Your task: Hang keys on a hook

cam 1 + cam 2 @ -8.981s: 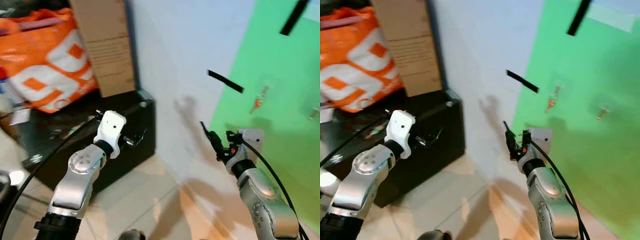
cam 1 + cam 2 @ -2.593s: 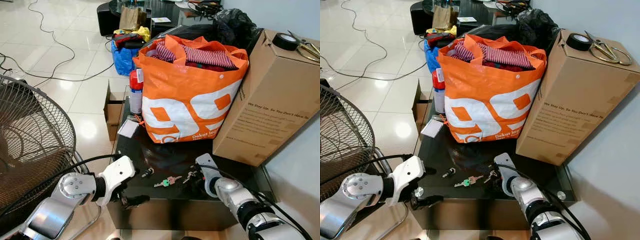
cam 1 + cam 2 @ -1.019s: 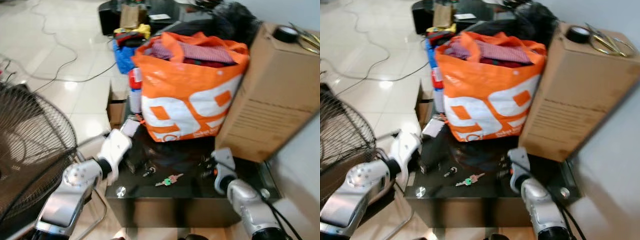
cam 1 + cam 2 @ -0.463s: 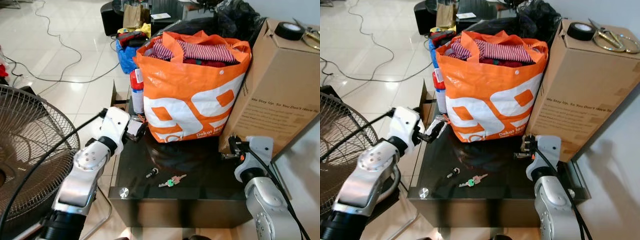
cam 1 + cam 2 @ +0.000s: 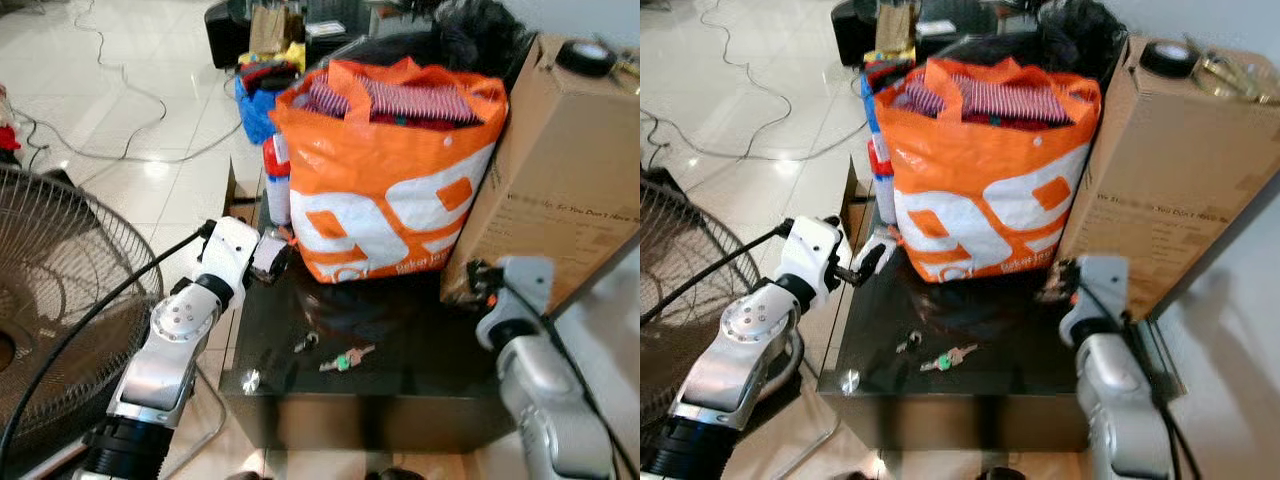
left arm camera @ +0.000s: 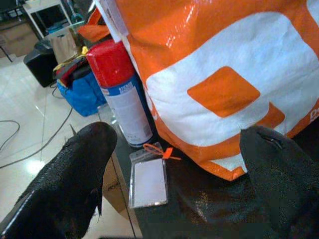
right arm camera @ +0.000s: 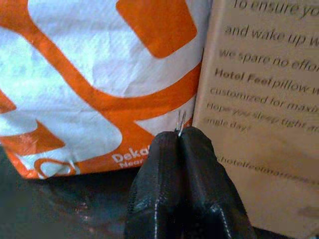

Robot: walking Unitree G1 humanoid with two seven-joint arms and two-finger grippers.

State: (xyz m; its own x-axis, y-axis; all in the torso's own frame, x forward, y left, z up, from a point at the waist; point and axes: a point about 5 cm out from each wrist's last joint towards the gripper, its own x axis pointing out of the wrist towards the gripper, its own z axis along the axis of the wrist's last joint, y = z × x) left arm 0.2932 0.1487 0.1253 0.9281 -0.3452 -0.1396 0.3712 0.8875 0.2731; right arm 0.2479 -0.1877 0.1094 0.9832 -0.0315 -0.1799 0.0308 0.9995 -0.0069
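Bag [image 5: 385, 180] stands on the table [image 5: 420, 385], toward its back. Right of the bag, touching it, the box [image 5: 565, 170]; left of the bag, a spray can [image 6: 119, 94], with a card sleeve [image 6: 148, 181] lying before it. Keys [image 5: 345, 358] lie in front of the bag; a fan [image 5: 60, 300] stands on the floor far left.

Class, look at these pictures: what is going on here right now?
The right gripper, raised beside the cardboard box, is shut on a thin metal key ring. The left gripper hangs open near the orange bag and a red spray can. More keys lie on the black table.
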